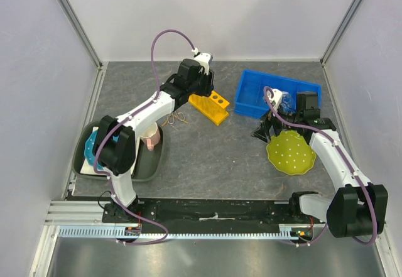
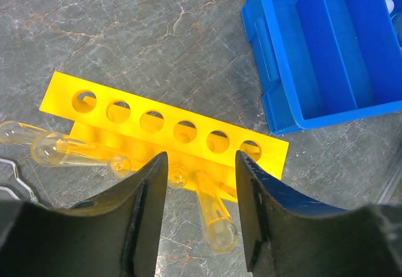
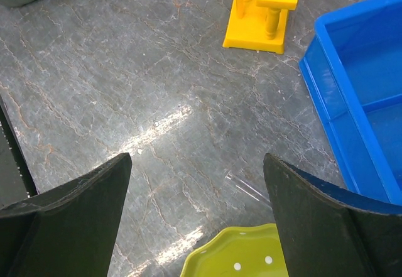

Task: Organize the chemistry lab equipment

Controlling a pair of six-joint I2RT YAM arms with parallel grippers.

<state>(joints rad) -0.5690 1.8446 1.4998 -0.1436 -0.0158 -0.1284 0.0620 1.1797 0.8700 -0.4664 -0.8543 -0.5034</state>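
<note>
1. Top external first: we count one yellow holed rack (image 1: 210,106) mid-table, right at the left gripper (image 1: 204,92), with one blue bin (image 1: 251,98) near it on the right.
2. Left wrist cam: six holes along the rack top. We make out four clear test tubes standing upside down on its pegs, some partly hidden. The jaws are spread, pinching nothing.
3. The right gripper (image 3: 196,161) is spread wide and empty, over one thin clear rod on the table by one green dotted plate (image 1: 290,153).
4. On the left, one blue dotted plate (image 1: 91,145) and one cream mug (image 1: 151,137) sit in one grey tray (image 1: 147,164). Metal wire tongs lie nearby.
5. The surface is a grey marbled tabletop (image 1: 213,157), with plain white walls (image 1: 207,13) around it.
</note>
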